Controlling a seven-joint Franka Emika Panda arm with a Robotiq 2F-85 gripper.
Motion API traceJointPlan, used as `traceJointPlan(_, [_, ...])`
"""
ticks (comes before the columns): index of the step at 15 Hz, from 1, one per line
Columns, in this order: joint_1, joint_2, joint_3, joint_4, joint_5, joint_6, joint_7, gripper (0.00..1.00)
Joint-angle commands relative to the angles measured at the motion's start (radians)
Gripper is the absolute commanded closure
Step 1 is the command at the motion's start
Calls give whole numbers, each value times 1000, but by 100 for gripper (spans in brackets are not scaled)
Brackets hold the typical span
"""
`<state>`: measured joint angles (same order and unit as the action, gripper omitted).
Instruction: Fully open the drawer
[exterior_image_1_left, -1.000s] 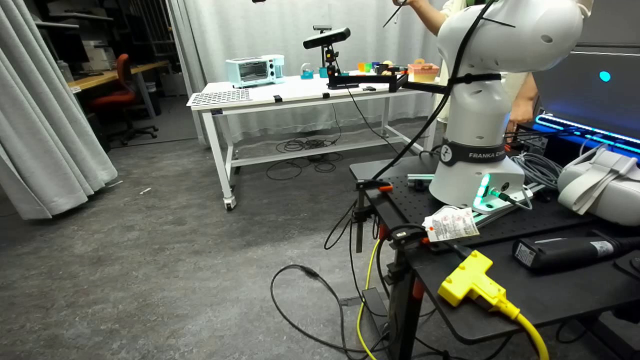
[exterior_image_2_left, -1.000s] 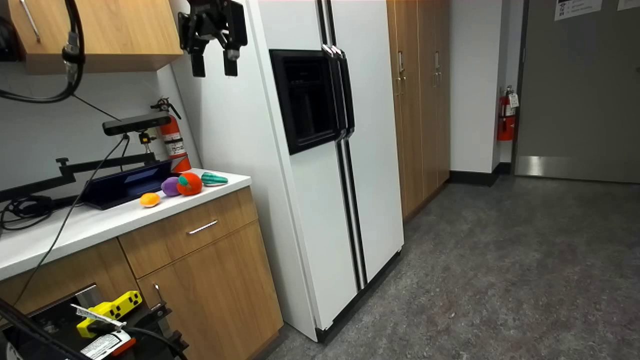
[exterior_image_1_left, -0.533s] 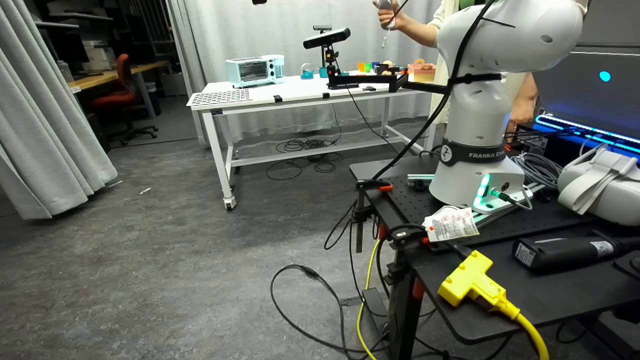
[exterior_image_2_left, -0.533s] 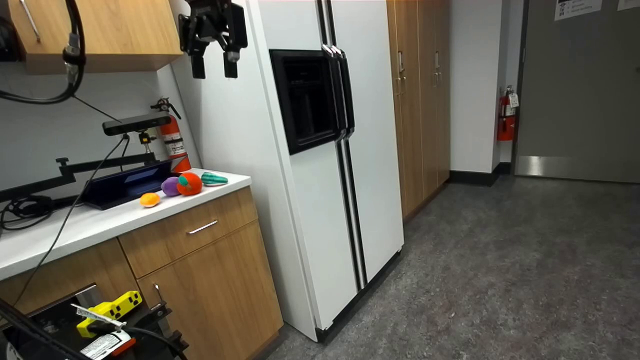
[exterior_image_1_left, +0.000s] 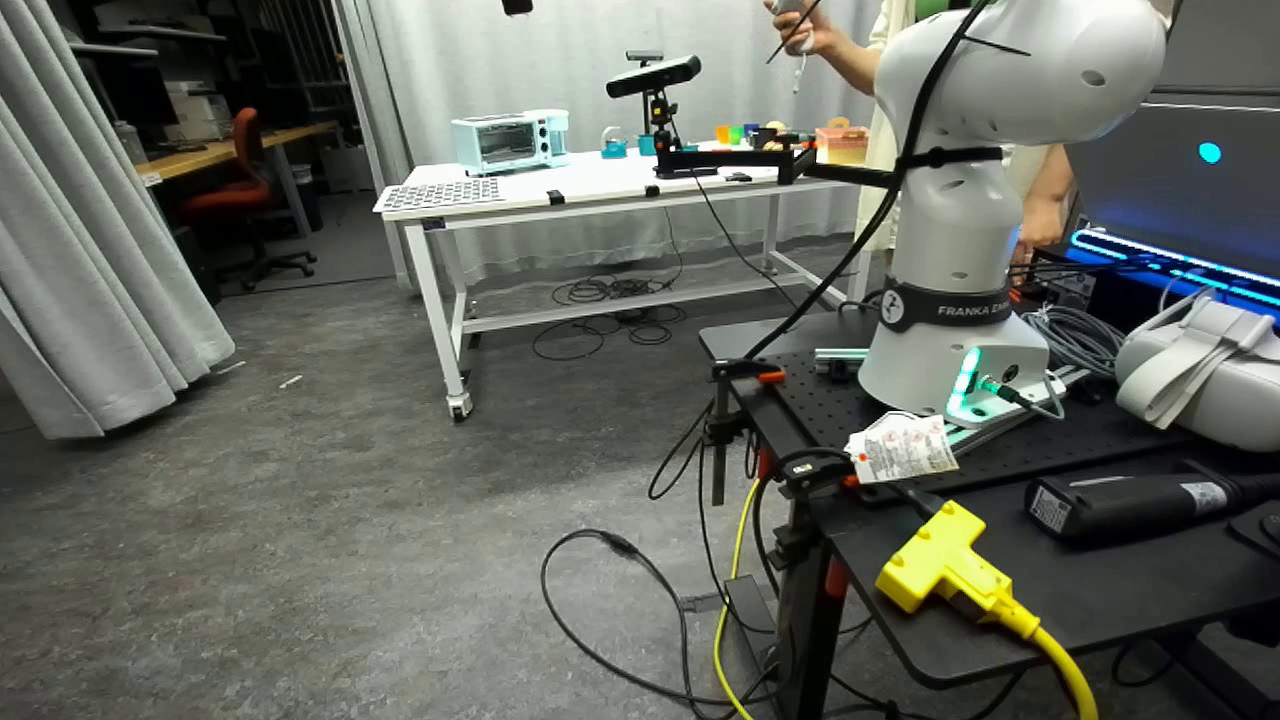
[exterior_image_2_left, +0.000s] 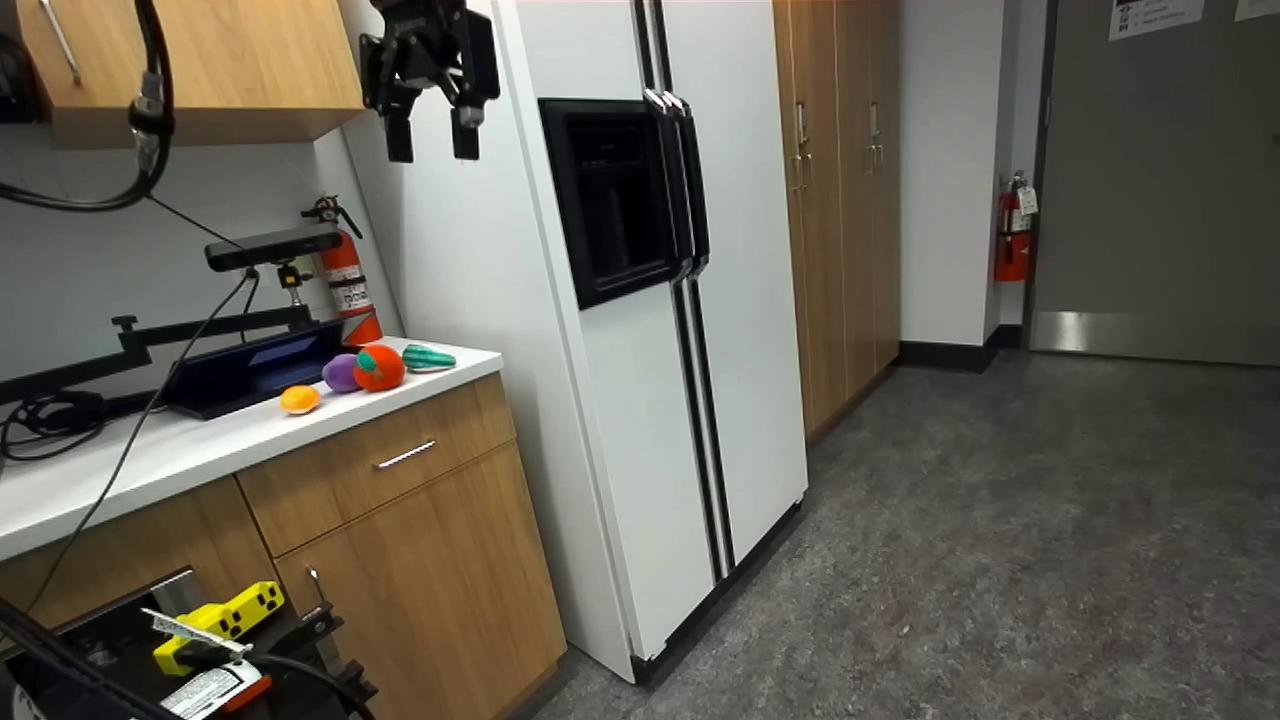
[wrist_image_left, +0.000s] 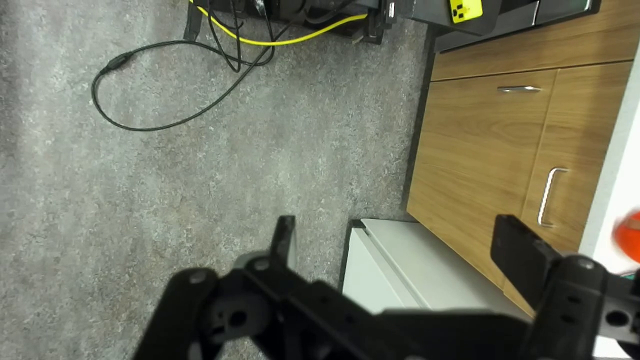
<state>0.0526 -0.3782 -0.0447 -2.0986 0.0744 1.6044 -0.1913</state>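
The drawer is the light-wood front under the white counter, with a thin metal bar handle. It looks shut, flush with the cabinet, so its white inside is hidden. In the wrist view the drawer front and its handle are at the right, the handle just above the right finger. My gripper is open and empty, high above the counter in front of the fridge side, well apart from the handle. In the wrist view the gripper has its fingers wide apart.
A cabinet door is below the drawer. The white fridge stands beside it. Toy foods, including a red one, and a dark tray lie on the counter. A camera stands on an arm. Cables lie on the floor.
My gripper has moved slightly down in an exterior view and stays open. The person's hand has shifted. The drawer has not moved.
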Motion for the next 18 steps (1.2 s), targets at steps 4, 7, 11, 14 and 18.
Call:
traceJointPlan(4, [-6,-2,4,-5,10,21,-15,0])
traceJointPlan(7, [-5,-7,3,-18,10,75,-23,0])
traceJointPlan(11, [-1,-7,2,-29,8,134,-41,0])
traceJointPlan(14, [2,-1,-4,-24,16,98,-65,0])
traceJointPlan(18, [-5,2,5,-27,5,98,-46,0])
